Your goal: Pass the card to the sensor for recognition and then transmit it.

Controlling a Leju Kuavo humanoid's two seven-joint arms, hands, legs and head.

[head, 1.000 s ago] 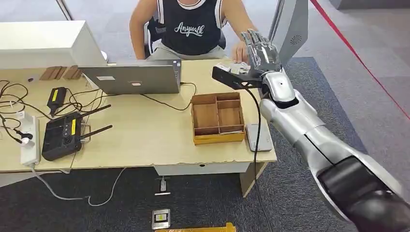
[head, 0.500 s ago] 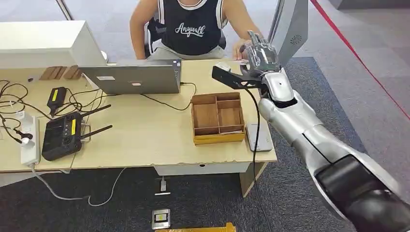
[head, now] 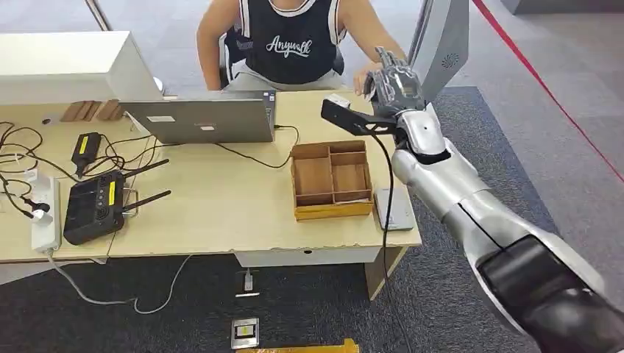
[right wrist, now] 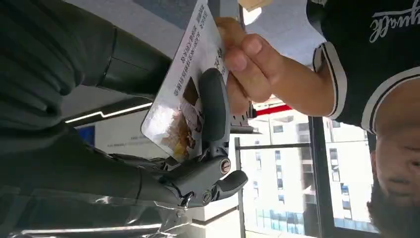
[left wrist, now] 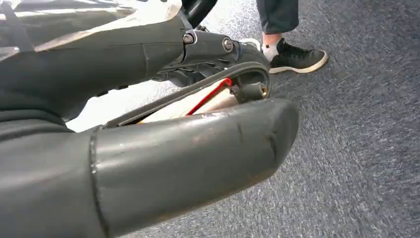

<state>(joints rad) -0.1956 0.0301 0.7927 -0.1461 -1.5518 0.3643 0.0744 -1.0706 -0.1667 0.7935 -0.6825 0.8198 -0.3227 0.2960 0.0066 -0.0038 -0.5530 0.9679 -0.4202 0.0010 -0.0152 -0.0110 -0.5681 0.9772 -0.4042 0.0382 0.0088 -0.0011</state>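
My right hand [head: 398, 82] reaches over the table's far right corner toward the seated person. In the right wrist view a printed white card [right wrist: 179, 94] lies in that hand [right wrist: 74, 99], with a dark finger [right wrist: 214, 106] pressing across its face. The person's hand [right wrist: 246, 64] pinches the card's far end, so both of us hold it. From the head view the person's hand [head: 364, 76] sits right against my fingers. The flat grey sensor pad [head: 394, 209] lies on the table beside the wooden box. My left hand [left wrist: 148, 148] hangs above the carpet and holds nothing.
A wooden compartment box [head: 330, 179] stands mid-table, with a laptop [head: 200, 118] behind it. A black controller [head: 96, 206], cables and a power strip [head: 45, 209] occupy the table's left side. A grey post [head: 444, 40] rises just beyond my right hand. A person's shoe [left wrist: 296, 55] rests on the carpet.
My right hand's fingers have folded in from an upright spread, and the hand has edged slightly toward the person. The person's hand has stayed at my fingers.
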